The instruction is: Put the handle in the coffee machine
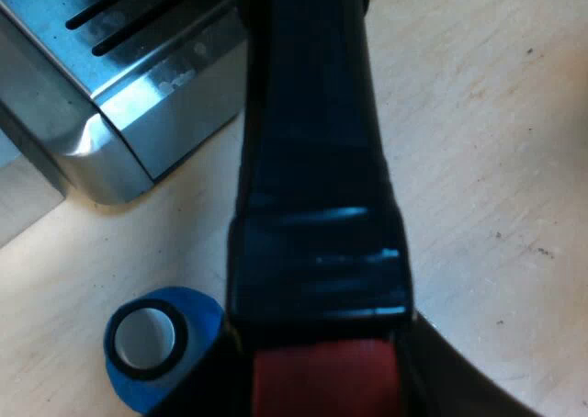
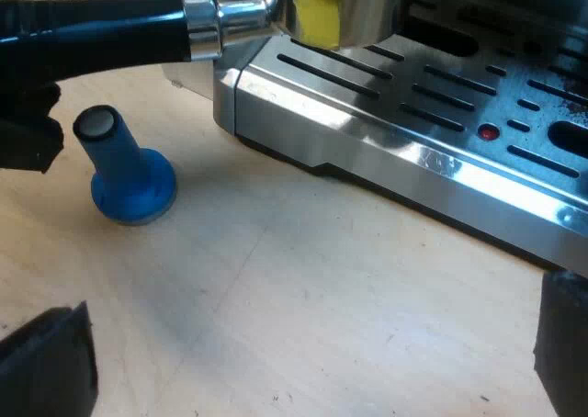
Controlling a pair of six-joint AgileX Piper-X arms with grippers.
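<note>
Insertion is in hand: the left gripper (image 1: 322, 385) pinches the red end of the holder (image 2: 138, 27), whose metal head hangs over the drip tray (image 2: 395, 114) of the espresso machine (image 2: 478, 13); the right gripper (image 2: 303, 353) hangs spread and empty. The holder's long axis lies about level, head toward the machine; next it probably needs a lift into the brew head and a locking twist.

Coffee corner, seen from my arms: a slotted steel espresso machine (image 2: 395, 141) stands on a pale, speckled wooden bench (image 2: 322, 325), with a blue tamper (image 2: 129, 178) just beside it. Whether this is a home, café or lab, I cannot tell.
</note>
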